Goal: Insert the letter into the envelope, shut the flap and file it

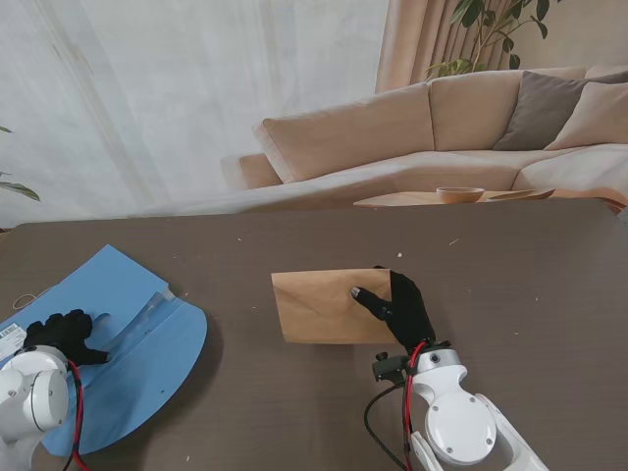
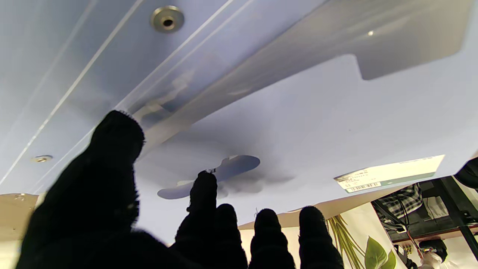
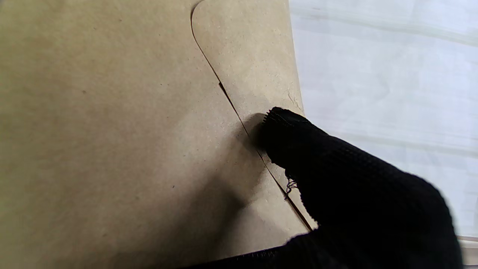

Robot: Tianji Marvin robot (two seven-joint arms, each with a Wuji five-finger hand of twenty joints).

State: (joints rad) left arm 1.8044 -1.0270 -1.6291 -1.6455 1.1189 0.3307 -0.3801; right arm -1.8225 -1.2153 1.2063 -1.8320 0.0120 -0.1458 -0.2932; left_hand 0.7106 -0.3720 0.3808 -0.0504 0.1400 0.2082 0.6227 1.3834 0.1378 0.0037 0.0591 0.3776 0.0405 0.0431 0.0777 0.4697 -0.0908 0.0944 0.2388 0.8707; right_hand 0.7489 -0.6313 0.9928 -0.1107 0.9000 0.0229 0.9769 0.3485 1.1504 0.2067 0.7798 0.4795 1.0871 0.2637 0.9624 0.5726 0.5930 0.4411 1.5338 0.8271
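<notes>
My right hand [image 1: 404, 312] grips the envelope [image 1: 324, 306] at frame centre, fingers together, holding it off the counter, pressing the flap [image 3: 254, 71] shut, I judge. My left hand [image 1: 67, 334], lower left, rests fingers loosely apart on the open blue folder [image 1: 147, 363], likely steadying it on the counter [image 1: 510, 265] for filing.

Left hand [image 1: 67, 334]: black-gloved, palm down, fingers slightly curled and apart, holding nothing. Right hand [image 1: 402, 309]: black-gloved, turned on its side, one finger [image 3: 287, 130] extended forward, grasping the envelope.
</notes>
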